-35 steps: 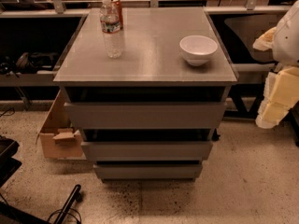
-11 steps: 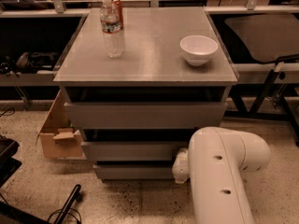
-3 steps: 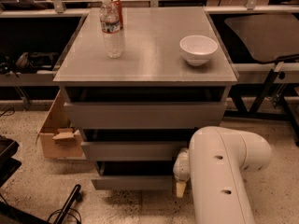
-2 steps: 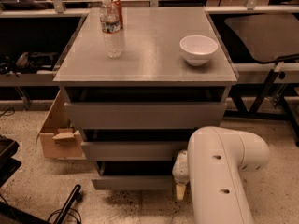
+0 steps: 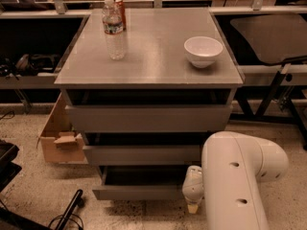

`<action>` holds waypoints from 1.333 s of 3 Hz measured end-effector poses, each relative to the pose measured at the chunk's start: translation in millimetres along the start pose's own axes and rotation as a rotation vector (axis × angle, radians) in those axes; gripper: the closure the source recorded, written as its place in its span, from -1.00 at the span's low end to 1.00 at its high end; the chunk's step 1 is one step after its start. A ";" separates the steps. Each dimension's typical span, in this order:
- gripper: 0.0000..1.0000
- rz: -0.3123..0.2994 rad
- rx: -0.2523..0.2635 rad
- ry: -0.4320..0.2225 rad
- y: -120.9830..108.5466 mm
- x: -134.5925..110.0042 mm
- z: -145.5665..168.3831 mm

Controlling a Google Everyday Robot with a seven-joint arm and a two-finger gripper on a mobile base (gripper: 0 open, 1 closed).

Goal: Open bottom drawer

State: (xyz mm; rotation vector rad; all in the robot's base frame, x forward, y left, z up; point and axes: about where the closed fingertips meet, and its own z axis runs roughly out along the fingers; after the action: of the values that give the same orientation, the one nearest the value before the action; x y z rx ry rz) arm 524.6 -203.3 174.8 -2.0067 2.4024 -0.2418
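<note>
The grey cabinet (image 5: 148, 51) has three flat drawer fronts. The bottom drawer (image 5: 139, 192) is the lowest and narrowest, and it stands pulled out a little toward me, with a dark strip of its inside showing above the front. My gripper (image 5: 193, 191) is at the drawer's right end, against the front's corner, low near the floor. The large white arm link (image 5: 237, 186) fills the lower right and hides the cabinet's right side there. The top drawer (image 5: 148, 118) and middle drawer (image 5: 141, 154) are set further back.
On the cabinet top stand a water bottle (image 5: 114, 30), a red can (image 5: 120, 6) behind it, and a white bowl (image 5: 203, 51). An open cardboard box (image 5: 60, 140) sits on the floor at the left. A black bar (image 5: 71, 209) lies at the lower left, and table legs (image 5: 268, 97) stand at the right.
The arm came in from the right and went down to the bottom drawer. That drawer has slid out toward me. Over the last second the gripper has kept moving and the drawer has come out a little further.
</note>
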 end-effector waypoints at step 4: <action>1.00 -0.006 -0.045 0.043 27.8 16.7 -9.5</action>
State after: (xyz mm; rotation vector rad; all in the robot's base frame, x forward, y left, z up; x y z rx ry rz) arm 493.4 -213.8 182.4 -2.0481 2.4502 -0.2356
